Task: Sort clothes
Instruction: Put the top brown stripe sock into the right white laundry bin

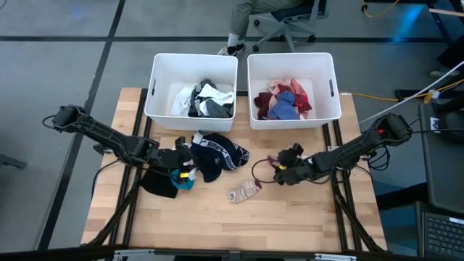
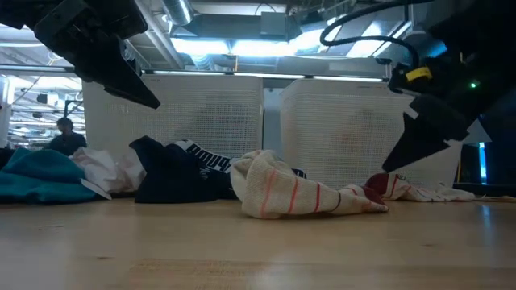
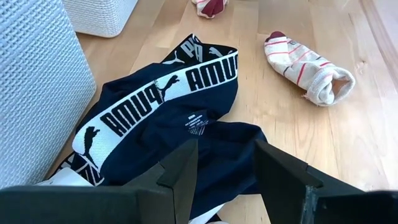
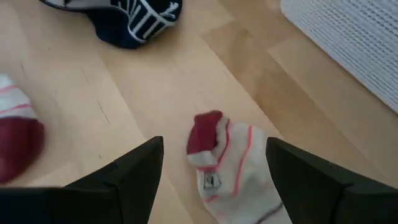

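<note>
Clothes half sorted: left bin (image 1: 158, 87) at 11 o'clock holds black and white ones, right bin (image 1: 328, 87) at 1 o'clock holds red and blue ones. Still on table (image 1: 217, 225): navy underwear (image 1: 217, 154) in middle, striped sock (image 1: 245, 192) at 6 o'clock, small red-tipped sock (image 4: 227, 165). Left gripper (image 3: 224, 177) spread over navy underwear, empty. Right gripper (image 4: 214, 180) spread over small sock, empty. Step looks like reach. Next: go down, pinch, lift to bin.
</note>
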Robot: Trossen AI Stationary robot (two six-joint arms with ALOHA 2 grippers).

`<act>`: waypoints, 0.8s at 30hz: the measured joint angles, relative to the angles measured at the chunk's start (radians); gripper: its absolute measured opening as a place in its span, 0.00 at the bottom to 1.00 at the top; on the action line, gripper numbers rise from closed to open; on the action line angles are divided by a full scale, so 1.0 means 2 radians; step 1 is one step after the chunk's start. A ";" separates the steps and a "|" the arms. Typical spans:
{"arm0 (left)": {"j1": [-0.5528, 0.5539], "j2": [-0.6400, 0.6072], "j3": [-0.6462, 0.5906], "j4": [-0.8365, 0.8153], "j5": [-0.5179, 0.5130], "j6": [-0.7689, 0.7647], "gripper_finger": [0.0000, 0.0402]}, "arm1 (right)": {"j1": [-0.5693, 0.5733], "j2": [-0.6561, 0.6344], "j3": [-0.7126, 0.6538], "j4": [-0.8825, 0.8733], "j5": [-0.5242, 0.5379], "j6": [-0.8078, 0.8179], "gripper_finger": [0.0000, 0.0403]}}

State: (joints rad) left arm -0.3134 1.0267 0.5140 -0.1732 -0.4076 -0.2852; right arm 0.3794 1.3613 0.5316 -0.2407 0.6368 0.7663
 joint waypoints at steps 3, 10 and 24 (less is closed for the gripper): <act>0.000 0.000 0.000 0.002 0.000 0.000 0.36 | 0.000 0.000 -0.024 0.054 0.031 -0.006 0.71; 0.000 0.000 0.000 0.001 0.000 -0.003 0.36 | 0.000 0.002 -0.039 0.084 0.012 -0.027 0.70; 0.000 0.000 0.000 0.002 0.000 -0.002 0.36 | -0.006 0.073 -0.038 0.097 -0.001 -0.032 0.25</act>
State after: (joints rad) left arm -0.3134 1.0267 0.5140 -0.1699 -0.4084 -0.2888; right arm 0.3672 1.5073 0.4557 -0.0472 0.6351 0.7018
